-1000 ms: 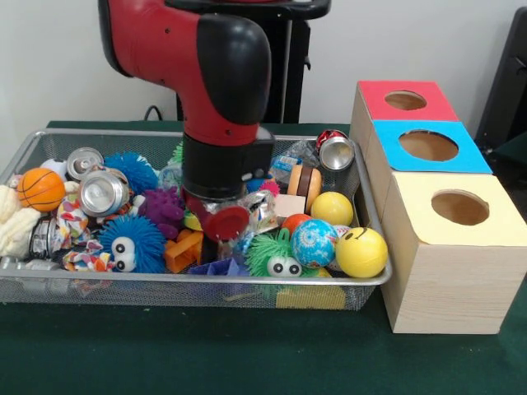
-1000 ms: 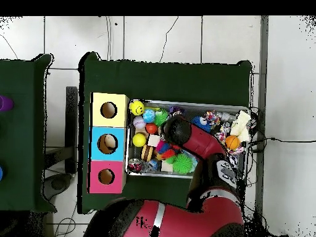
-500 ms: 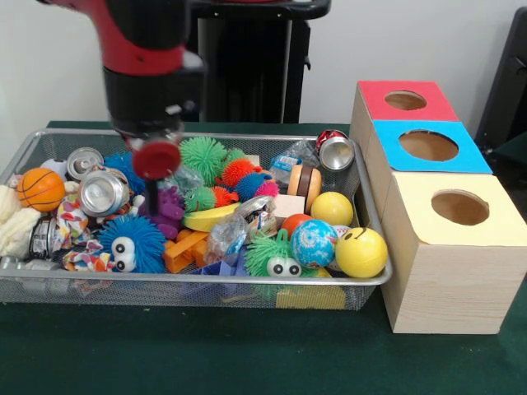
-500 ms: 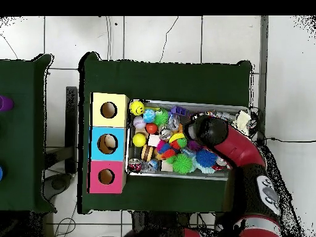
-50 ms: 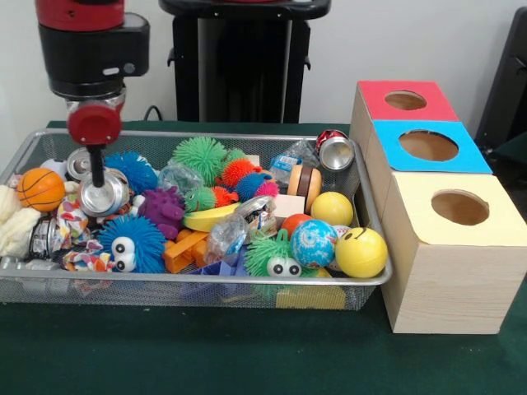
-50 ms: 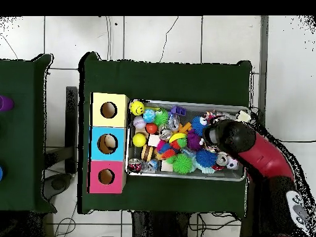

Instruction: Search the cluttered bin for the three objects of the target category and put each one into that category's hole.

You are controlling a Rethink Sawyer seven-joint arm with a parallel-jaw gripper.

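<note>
Since the earlier frames the arm has been carried from the middle of the bin to its left end in the front view, and the toys that it covered are seen again. The gripper (image 5: 98,169) now hangs in the upper left of the front view, with a red round part above a thin dark stem that reaches down to an open silver can (image 5: 104,194); whether it is wide or narrow cannot be told, and no object is seen to be held. The target category is not shown by the pictures. The wire bin (image 5: 198,284) takes the left and centre of the front view and is full: a second can (image 5: 83,161) is at its upper left, an orange basketball (image 5: 40,188) is at the far left, and a blue spiky toy with eyes (image 5: 132,243) lies near the front rim. A green spiky ball (image 5: 202,156) is in the upper middle, and a yellow smiley ball (image 5: 361,252) and a plain yellow ball (image 5: 332,209) are at the right end. Just beside the bin, at the right of the frame, the wooden box is seen with its red hole (image 5: 405,100), blue hole (image 5: 428,146) and yellow hole (image 5: 459,207). In the overhead view the arm (image 6: 259,154) covers the right end of the bin.
</note>
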